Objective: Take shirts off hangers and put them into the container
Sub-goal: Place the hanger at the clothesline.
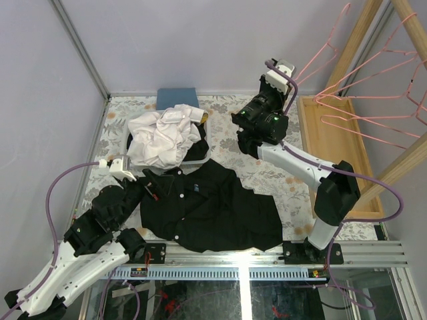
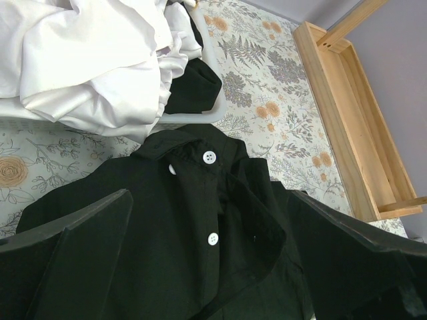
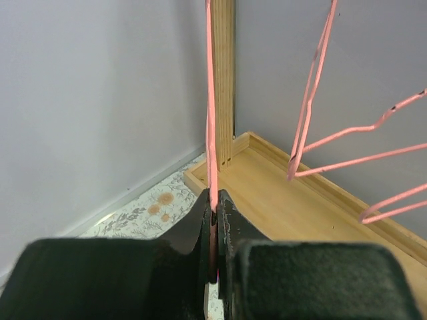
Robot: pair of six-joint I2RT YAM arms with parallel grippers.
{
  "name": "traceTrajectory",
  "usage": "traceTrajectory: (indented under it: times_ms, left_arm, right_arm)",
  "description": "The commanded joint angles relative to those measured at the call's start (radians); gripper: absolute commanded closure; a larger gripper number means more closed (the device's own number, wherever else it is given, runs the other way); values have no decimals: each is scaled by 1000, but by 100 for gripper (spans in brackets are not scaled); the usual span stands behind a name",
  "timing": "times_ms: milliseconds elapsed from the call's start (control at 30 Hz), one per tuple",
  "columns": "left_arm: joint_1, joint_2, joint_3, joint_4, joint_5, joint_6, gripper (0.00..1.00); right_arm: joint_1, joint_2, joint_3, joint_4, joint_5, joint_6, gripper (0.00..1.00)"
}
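Note:
A large black shirt (image 1: 213,207) lies spread on the table, collar toward the left, with white buttons (image 2: 209,157) showing. My left gripper (image 1: 148,185) hovers wide open over the collar (image 2: 200,143), its fingers (image 2: 73,253) on either side and nothing between them. A white shirt (image 1: 163,137) is heaped in the white container (image 1: 208,133), with black cloth (image 2: 193,87) beneath it. My right gripper (image 3: 215,207), raised at the back right, is shut on the wire of a bare pink hanger (image 3: 211,120) (image 1: 320,50).
Several more pink hangers (image 1: 373,100) hang on the wooden rack (image 1: 400,167) at the right. A long wooden tray (image 1: 333,147) lies under them. A folded blue cloth (image 1: 177,97) sits behind the container. A wooden post (image 3: 224,67) stands just behind the held hanger.

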Motion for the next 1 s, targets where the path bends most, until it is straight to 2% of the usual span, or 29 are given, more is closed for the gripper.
traceTrajectory:
  times_ms: [0,233,500,667,800,967]
  left_arm:
    - [2,-7,10,5,-12,3,0]
    - [2,-2,10,6,-12,1,0]
    - [2,16,8,12,-6,4,0]
    - [2,32,11,10,-3,7,0]
    - [2,30,11,10,-7,9,0]
    - [1,31,11,10,-8,9,0]
  right_arm:
    - [-33,1,94,128,-53,-54,100]
    - [-113,35,158,127,-74,-92,100]
    - [-202,106,303,122,-84,-133,100]
    - [-256,129,365,23,-81,-59,100]
    - [-288,136,411,-162,-88,68,100]
    - [-316,119,388,-296,-83,206,100]
